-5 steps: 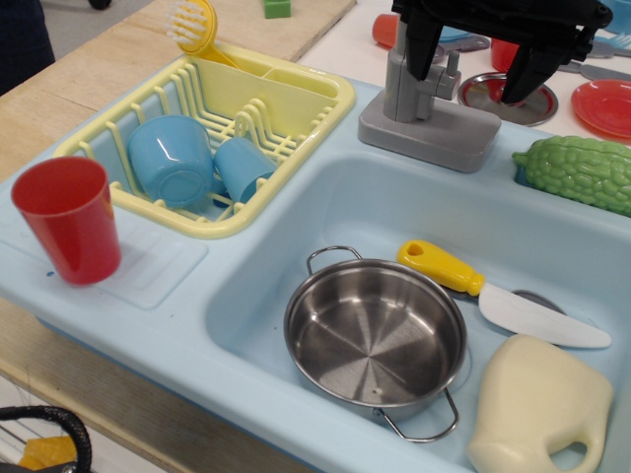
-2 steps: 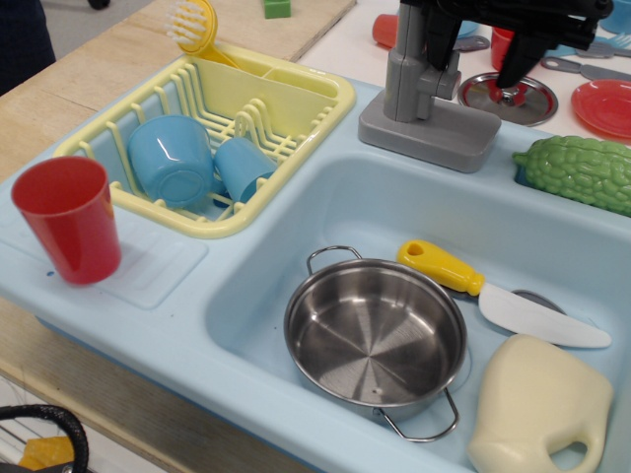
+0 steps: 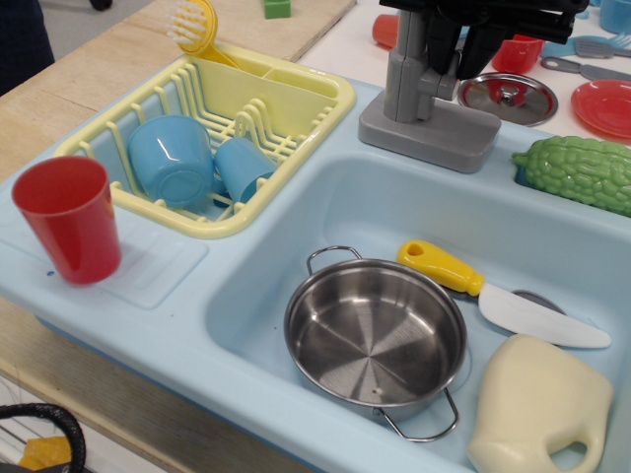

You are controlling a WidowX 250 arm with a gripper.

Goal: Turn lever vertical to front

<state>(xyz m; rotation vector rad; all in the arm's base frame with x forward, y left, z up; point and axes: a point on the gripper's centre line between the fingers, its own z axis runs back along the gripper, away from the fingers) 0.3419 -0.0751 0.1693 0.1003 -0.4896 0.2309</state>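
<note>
The grey toy tap (image 3: pixel 426 126) stands on its rectangular base on the sink's back rim, and its upright column (image 3: pixel 407 74) rises to the top edge of the frame. My black gripper (image 3: pixel 459 47) comes down from the top edge, right at the column's upper right side. Its jaws stand narrow, drawn in around the spot where the lever juts out. The lever itself is hidden between the black fingers (image 3: pixel 481 41).
A steel pan (image 3: pixel 375 335), a yellow-handled toy knife (image 3: pixel 493 296) and a cream jug (image 3: pixel 537 409) lie in the blue sink (image 3: pixel 394 207). A green bumpy vegetable (image 3: pixel 582 169) and a pot lid (image 3: pixel 508 97) are right of the tap. A yellow rack (image 3: pixel 296 94) with blue cups and a red cup (image 3: pixel 67 219) are at left.
The wide-open jaws have drawn together around the top of the tap column, and the gripper has shifted a little left and up. The lever, visible before, is now covered.
</note>
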